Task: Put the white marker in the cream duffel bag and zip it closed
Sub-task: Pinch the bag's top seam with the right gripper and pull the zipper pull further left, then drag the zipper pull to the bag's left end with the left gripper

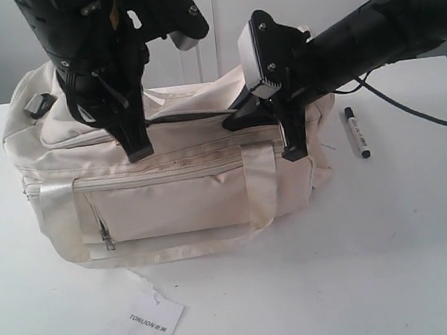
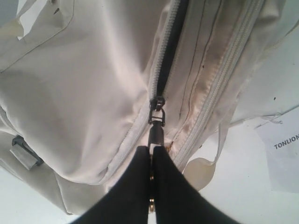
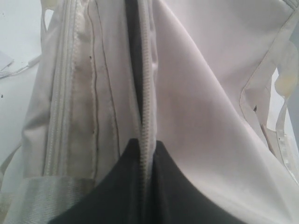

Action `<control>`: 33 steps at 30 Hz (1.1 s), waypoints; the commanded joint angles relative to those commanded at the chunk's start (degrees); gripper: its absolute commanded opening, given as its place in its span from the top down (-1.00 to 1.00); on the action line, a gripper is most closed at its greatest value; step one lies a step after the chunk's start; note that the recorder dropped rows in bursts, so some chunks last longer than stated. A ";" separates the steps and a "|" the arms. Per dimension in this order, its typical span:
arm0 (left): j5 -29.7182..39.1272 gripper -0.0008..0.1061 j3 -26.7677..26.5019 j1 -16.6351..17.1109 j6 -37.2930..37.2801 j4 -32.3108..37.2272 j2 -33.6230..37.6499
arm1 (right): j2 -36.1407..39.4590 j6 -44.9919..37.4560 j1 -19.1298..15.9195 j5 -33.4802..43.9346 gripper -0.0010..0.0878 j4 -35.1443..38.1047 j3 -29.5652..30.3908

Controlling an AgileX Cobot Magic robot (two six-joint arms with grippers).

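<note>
- White table top (image 1: 404,237): carries everything.
- Large soft cream duffel bag (image 1: 171,200) with satin strap handles: sits mid-table, front pocket facing the exterior camera. The top zip is part shut, with a dark gap ahead of the slider. Risk: the fabric is limp. A tug on the zip may bunch or drag the whole bag instead of running the slider, and the mouth could sag shut.
- Left arm: drops steeply onto the bag's top, left of centre. Left gripper (image 2: 152,150) has its jaws pressed together, pinching the dark metal zip pull (image 2: 157,133) by its end. Risk: it is a small tab held only at the tips, so a skewed pull could let it slip out.
- Right arm: reaches in low and nearly level from the right. Right gripper (image 3: 145,143) has its jaws closed, nipping the zip tape at the bag's top, seemingly as a brace. Risk: that is a thin hold. If it slips, the bag loses its anchor.
- Small white printed paper tag (image 1: 153,325): lies on the table in front of the bag, apart from it.
- Short slim white marker (image 1: 356,132) with black cap: lies flat on the table near the bag's right end, outside the bag, with no gripper on it. Main risk: both grippers are busy at the zip. If it runs closed now, the marker is shut out.
</note>
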 joint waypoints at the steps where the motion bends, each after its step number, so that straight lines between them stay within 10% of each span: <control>1: 0.00 0.99 0.00 0.47 0.00 0.00 0.00 | 0.00 0.00 0.00 0.00 0.98 0.00 0.00; 33: 0.00 0.99 0.00 7.50 2.87 -4.65 -0.46 | 0.00 0.00 0.00 0.00 0.98 0.00 0.00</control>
